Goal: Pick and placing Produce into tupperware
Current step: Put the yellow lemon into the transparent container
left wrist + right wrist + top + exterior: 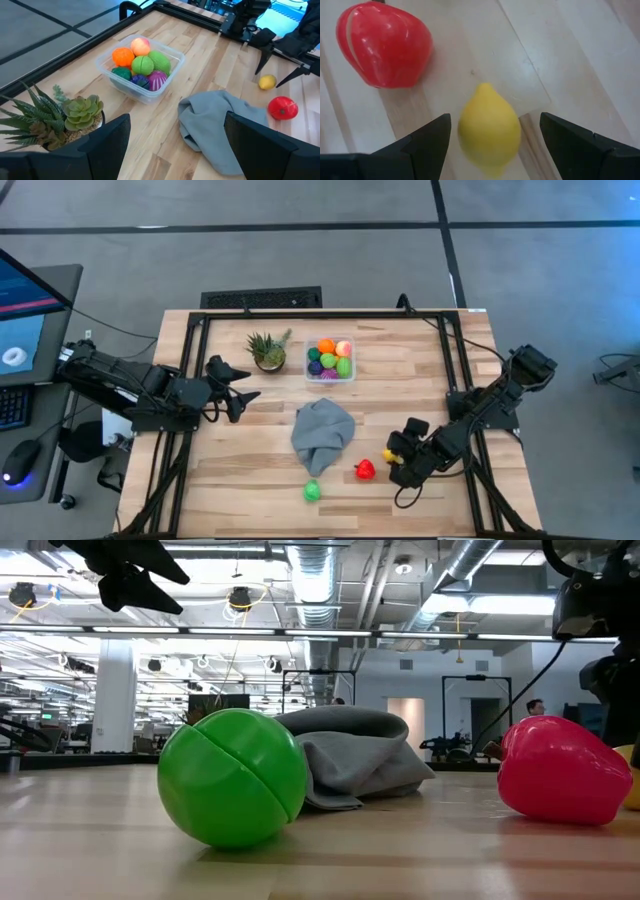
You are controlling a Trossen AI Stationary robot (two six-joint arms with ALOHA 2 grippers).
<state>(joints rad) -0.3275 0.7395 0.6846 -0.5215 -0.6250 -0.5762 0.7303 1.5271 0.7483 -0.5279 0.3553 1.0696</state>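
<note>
Right gripper (398, 452), seen from above, sits low near the table's right front edge, fingers spread around a yellow lemon (392, 453) without closing on it. A red piece (365, 470) lies just beside, a green ball (312, 491) farther along the front, a grey cloth (322, 432) mid-table. The tupperware (330, 361) stands at the back, filled with produce, a plant (268, 351) beside it. The left gripper (236, 387) waits open and empty at the left. The table (230, 460) is pale wood planking in a black frame on grey floor (a monitor shows at far left).

Low view: ball (232, 778), cloth (355, 766) and red piece (562, 771) before a bright hall with ceiling ducts; a person (536, 708) stands far back.

Left wrist view: tupperware (167, 70), plant (60, 115), cloth (220, 125).

Right wrist view: the lemon (489, 130) lies between the parted fingers (427, 142), untouched.
</note>
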